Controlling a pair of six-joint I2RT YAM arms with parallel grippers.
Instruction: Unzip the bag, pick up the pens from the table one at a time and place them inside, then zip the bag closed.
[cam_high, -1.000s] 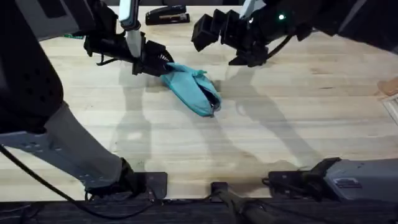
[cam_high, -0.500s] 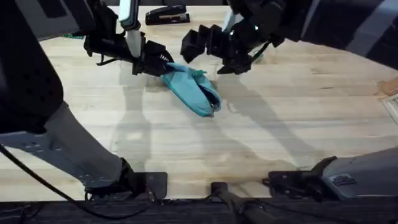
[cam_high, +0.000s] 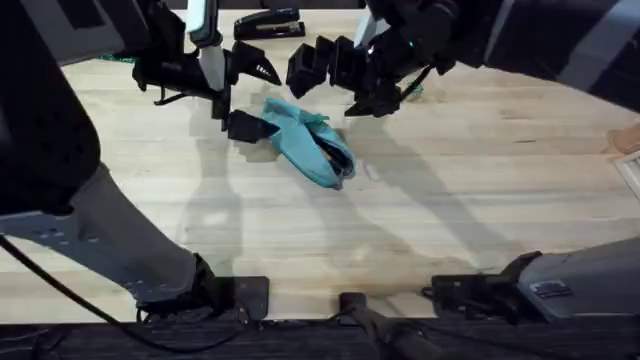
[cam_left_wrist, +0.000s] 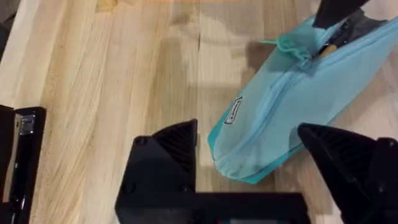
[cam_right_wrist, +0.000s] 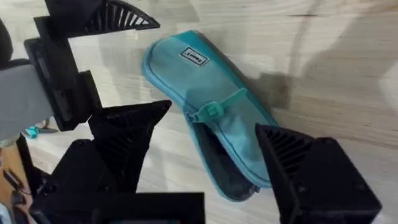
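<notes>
Teal pencil pouch (cam_high: 305, 147) lies partly unzipped on the butcher-block table (cam_high: 450, 210) — left gripper (cam_high: 250, 97) and right gripper (cam_high: 325, 65) both spread wide, holding nothing.

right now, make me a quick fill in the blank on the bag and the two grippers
1. The bag on the table is coloured ____.
2. The left gripper stands ____, holding nothing.
3. The bag's zipper is partly ____.
4. The black object at the table's far edge is a ____.

Missing words: teal; open; open; stapler
</notes>
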